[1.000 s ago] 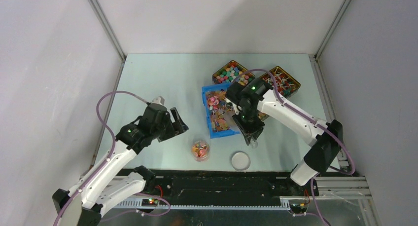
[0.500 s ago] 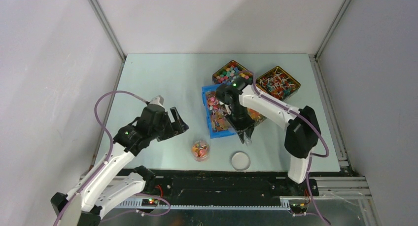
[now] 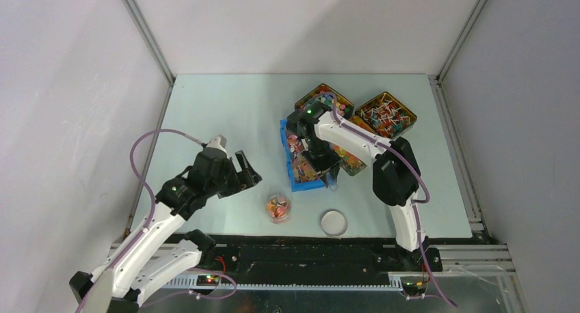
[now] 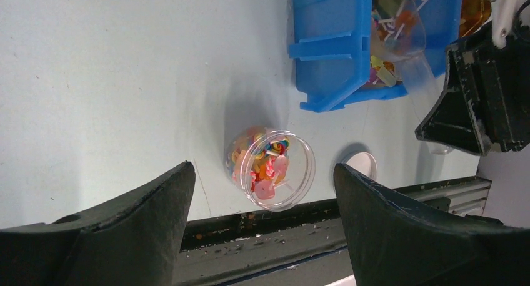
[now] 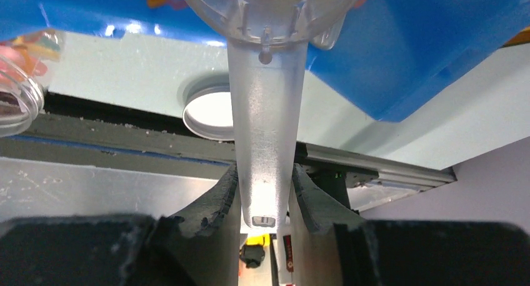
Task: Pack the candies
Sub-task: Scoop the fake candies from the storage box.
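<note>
Small wrapped candies (image 3: 299, 157) in pink, orange and red fill the blue bin (image 3: 284, 137). More lie in an open clear jar (image 3: 278, 208) near the table's front edge; the left wrist view looks down into the jar (image 4: 272, 167). My right gripper (image 5: 265, 173) is shut on the handle of a clear plastic scoop (image 5: 265, 123), whose bowl dips into the blue bin (image 4: 331, 49) among the candies (image 4: 382, 73). From above, the right gripper (image 3: 327, 172) hangs over the bin's near end. My left gripper (image 3: 243, 169) stands open and empty, up and left of the jar.
The jar's white lid (image 3: 333, 222) lies right of the jar. Behind the blue bin are a dark tub of coloured sweets (image 3: 320, 98) and a tub of lollipops (image 3: 387, 113). An orange tub (image 3: 353, 162) lies under the right arm. The black rail (image 3: 301, 255) borders the front.
The right arm has swung left from the bin's near right corner to over the bin, carrying the scoop into it. The left gripper has opened a little and barely moved.
</note>
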`<state>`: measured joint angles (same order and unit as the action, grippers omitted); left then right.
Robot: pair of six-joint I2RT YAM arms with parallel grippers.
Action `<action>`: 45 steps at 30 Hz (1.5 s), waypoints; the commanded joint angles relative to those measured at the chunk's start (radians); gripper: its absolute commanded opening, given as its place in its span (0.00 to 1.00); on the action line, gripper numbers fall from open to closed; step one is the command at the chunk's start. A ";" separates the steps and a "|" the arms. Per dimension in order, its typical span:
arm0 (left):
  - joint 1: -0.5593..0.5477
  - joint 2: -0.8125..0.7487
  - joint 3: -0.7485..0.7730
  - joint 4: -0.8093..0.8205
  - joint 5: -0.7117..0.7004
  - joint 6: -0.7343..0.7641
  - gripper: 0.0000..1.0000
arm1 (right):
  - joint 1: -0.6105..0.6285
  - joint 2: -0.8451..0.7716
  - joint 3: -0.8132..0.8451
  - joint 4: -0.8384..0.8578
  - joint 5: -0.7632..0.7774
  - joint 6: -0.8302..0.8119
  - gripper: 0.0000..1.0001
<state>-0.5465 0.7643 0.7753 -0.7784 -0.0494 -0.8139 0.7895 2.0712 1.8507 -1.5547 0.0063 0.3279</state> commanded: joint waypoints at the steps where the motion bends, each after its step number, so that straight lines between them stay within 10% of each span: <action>1: 0.007 -0.018 -0.017 0.024 0.001 -0.014 0.88 | -0.009 -0.011 0.028 0.076 0.097 -0.013 0.00; 18: 0.007 -0.021 -0.035 0.036 0.008 -0.026 0.88 | -0.011 -0.142 -0.138 0.157 0.052 -0.004 0.00; 34: 0.007 -0.039 -0.049 0.028 0.009 -0.033 0.88 | -0.071 0.103 0.197 0.062 0.032 -0.009 0.00; 45: 0.007 -0.029 -0.049 0.034 0.008 -0.030 0.88 | -0.053 -0.099 -0.059 0.208 0.062 -0.024 0.00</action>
<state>-0.5465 0.7368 0.7311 -0.7681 -0.0471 -0.8379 0.7364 2.0853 1.8603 -1.4200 -0.0040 0.3016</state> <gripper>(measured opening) 0.877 0.296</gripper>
